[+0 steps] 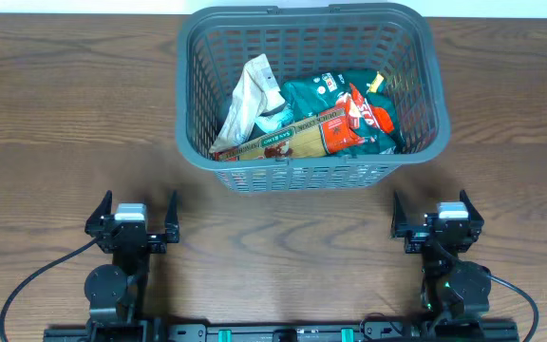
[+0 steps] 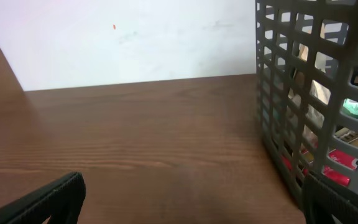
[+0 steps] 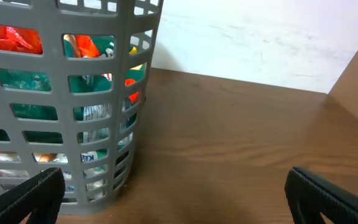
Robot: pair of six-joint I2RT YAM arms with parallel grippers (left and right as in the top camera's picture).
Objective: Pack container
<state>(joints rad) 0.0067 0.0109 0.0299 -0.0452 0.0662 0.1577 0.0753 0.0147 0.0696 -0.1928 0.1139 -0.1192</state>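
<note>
The container (image 1: 190, 114), a large dark grey lattice basket, stands at the table's far middle. Inside lie several food packets: a white bag (image 1: 253, 90), a green bag (image 1: 311, 95), a red bag (image 1: 362, 114) and a long pasta packet (image 1: 283, 141). My left gripper (image 1: 133, 220) is open and empty at the near left, well short of the basket. My right gripper (image 1: 437, 217) is open and empty at the near right. The basket's wall shows in the left wrist view (image 2: 291, 93) and in the right wrist view (image 3: 55, 93).
The brown wooden table (image 1: 65, 123) runs around the basket on all sides. A white wall (image 2: 135, 37) stands behind the table's far edge. Black cables (image 1: 36, 275) trail from both grippers at the near edge.
</note>
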